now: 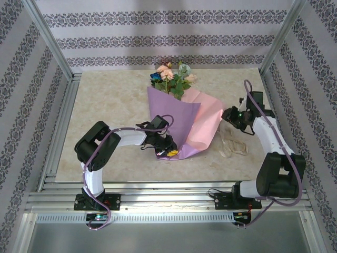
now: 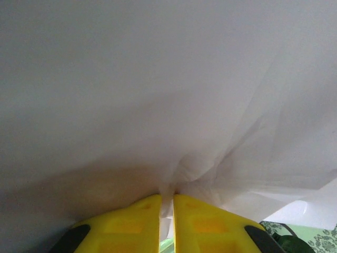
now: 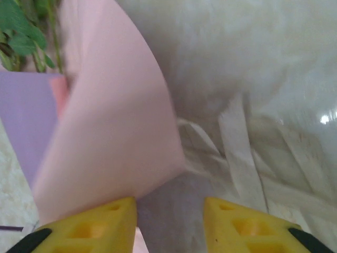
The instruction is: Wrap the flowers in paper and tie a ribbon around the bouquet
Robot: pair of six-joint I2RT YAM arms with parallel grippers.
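Note:
The flowers (image 1: 171,76) lie at the far middle of the table, blooms away from me, their stems under the paper (image 1: 171,113). The sheet is folded over them, lilac on the left and a pink flap (image 1: 205,124) on the right. My left gripper (image 1: 171,153) is shut on the paper's gathered near end; in the left wrist view the yellow fingertips (image 2: 131,221) pinch a fold of paper (image 2: 158,95). My right gripper (image 1: 226,115) stands open at the pink flap's right edge (image 3: 110,132), nothing between its fingers (image 3: 242,226). The ribbon (image 1: 231,143) lies looped on the table to the right (image 3: 237,137).
The marble-look table (image 1: 105,100) is fenced by metal frame rails and patterned walls on three sides. Green leaves and stems (image 3: 21,31) show at the top left of the right wrist view, above the lilac face (image 3: 26,116). Purple cables run along both arms.

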